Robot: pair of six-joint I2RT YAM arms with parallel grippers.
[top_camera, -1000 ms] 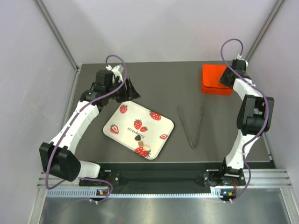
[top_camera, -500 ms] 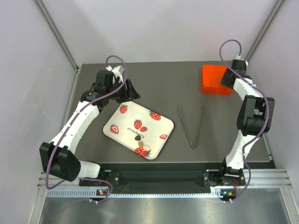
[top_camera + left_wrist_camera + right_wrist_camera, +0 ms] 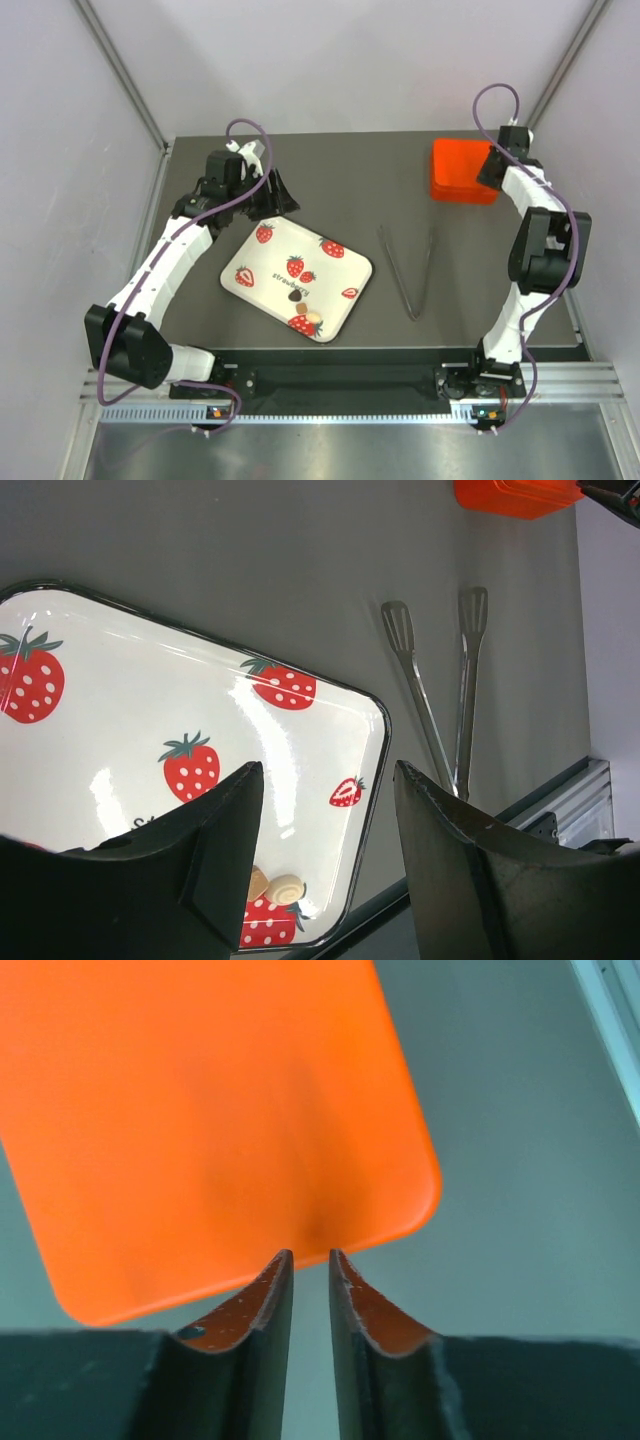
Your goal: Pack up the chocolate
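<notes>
Three small chocolate pieces lie at the near end of the white strawberry tray [image 3: 250, 262]: a dark one [image 3: 293, 296] and two light ones [image 3: 311, 317]. In the left wrist view a cream round piece [image 3: 285, 888] and a light brown piece [image 3: 258, 883] lie on the tray [image 3: 150, 680]. My left gripper [image 3: 283, 192] is open and empty, above the tray's far left corner [image 3: 328, 775]. My right gripper [image 3: 492, 163] is at the right edge of the closed orange box [image 3: 458, 170]. Its jaws [image 3: 310, 1253] stand almost together, holding nothing, just off the box [image 3: 200, 1110].
Metal tongs [image 3: 410, 270] lie on the dark table between the tray and the box, their tips pointing away; they also show in the left wrist view [image 3: 440, 700]. The table's near edge rail lies below the tray.
My right gripper has shifted slightly right and toward the near side along the orange box's edge. The left arm, tray and tongs have not moved.
</notes>
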